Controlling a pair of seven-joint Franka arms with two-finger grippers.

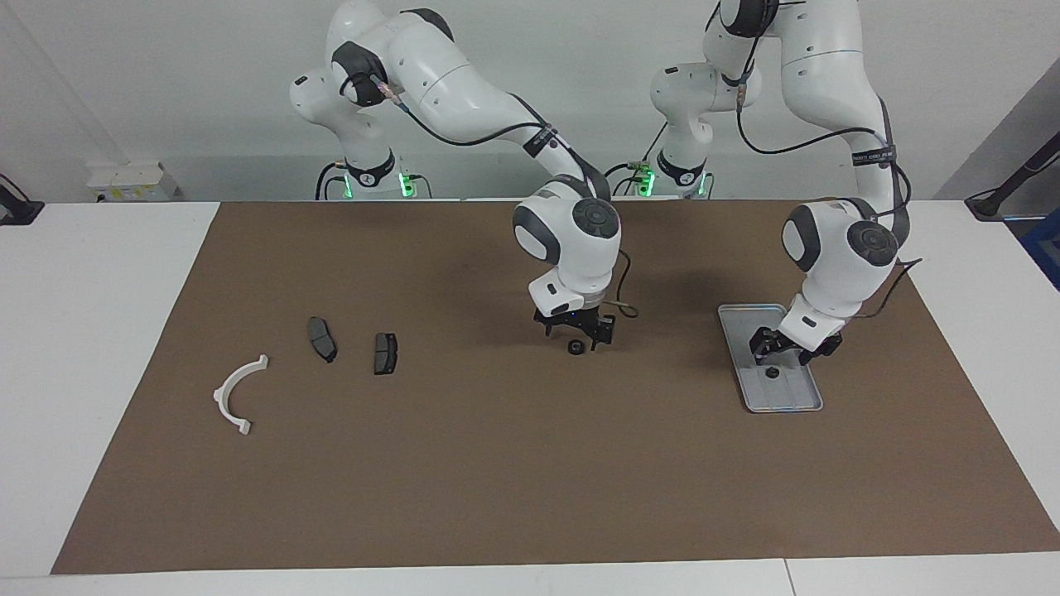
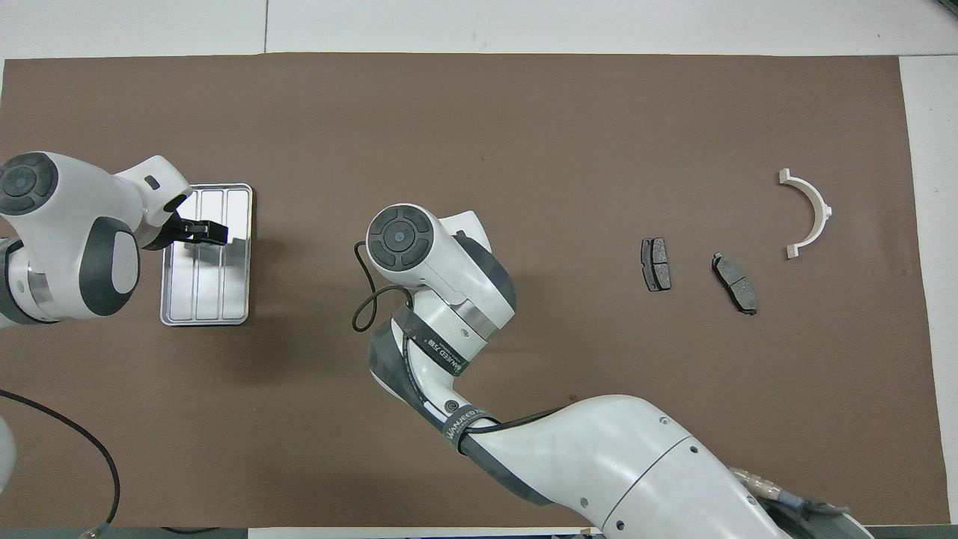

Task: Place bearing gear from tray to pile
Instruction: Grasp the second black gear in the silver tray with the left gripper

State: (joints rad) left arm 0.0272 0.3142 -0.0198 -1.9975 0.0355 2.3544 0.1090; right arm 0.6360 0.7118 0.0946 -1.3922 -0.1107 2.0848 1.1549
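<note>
The silver tray [image 1: 777,399] [image 2: 206,299] lies toward the left arm's end of the mat. A small black bearing gear [image 1: 771,372] rests on it. My left gripper [image 1: 781,354] [image 2: 212,233] hangs low, just above that gear, with its fingers apart and nothing held. A second bearing gear [image 1: 575,348] lies on the mat mid-table. My right gripper [image 1: 574,334] stands open right over it. In the overhead view, the arms hide both gears. The pile sits toward the right arm's end: a white half-ring bracket [image 1: 222,391] [image 2: 819,206] and two brake pads [image 1: 321,338] [image 1: 385,353].
A brown mat [image 1: 497,480] covers most of the white table. The right arm's forearm and a loose black cable loop [image 2: 363,314] stretch over the mat's middle. Bare mat lies between the mid-table gear and the brake pads [image 2: 656,263] [image 2: 735,282].
</note>
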